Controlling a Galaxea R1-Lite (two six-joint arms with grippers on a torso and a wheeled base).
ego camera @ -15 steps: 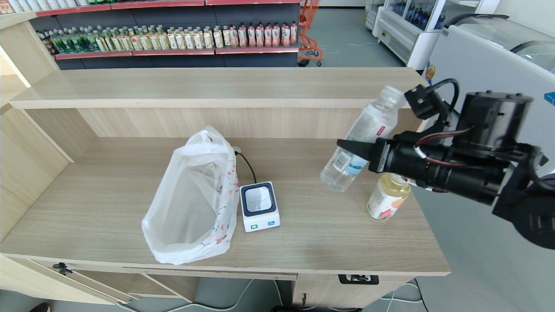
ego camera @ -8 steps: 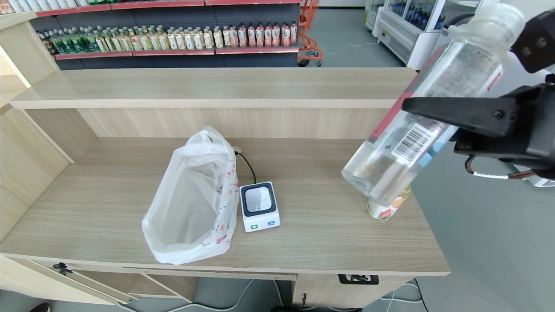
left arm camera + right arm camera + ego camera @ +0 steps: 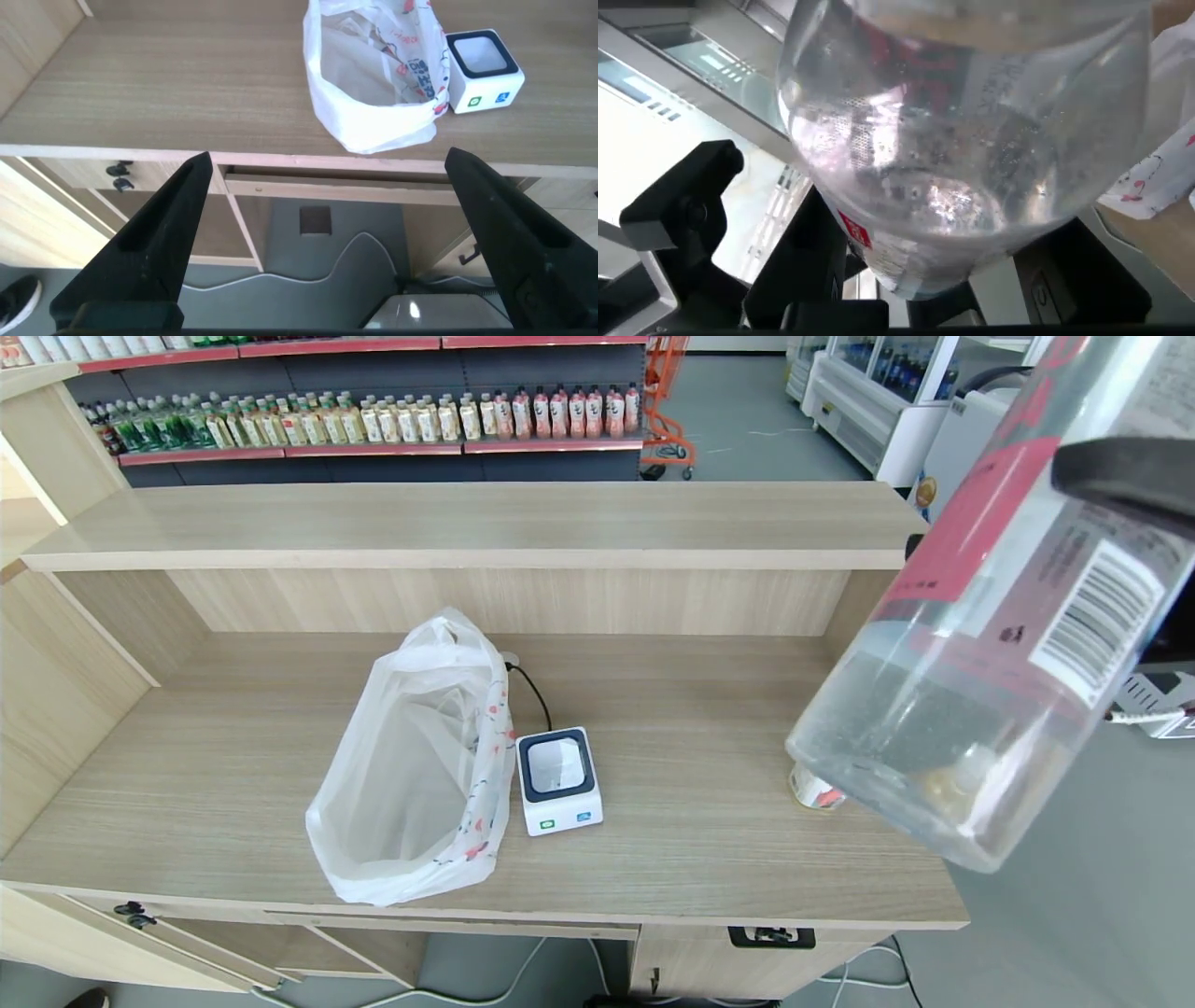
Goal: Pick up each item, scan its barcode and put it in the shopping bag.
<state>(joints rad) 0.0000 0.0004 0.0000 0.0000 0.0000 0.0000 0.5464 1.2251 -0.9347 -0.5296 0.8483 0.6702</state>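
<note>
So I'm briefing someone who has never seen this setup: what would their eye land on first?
First the clear bottle, held tilted and looming large on the right of the head view, its barcode label facing the camera. Next, to its left on the wooden counter, come the open white shopping bag and the small white scanner right beside it.

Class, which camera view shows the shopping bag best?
The head view: the shopping bag is whole, its mouth open. The left wrist view crops its top; the right wrist view catches a corner behind the bottle.
</note>
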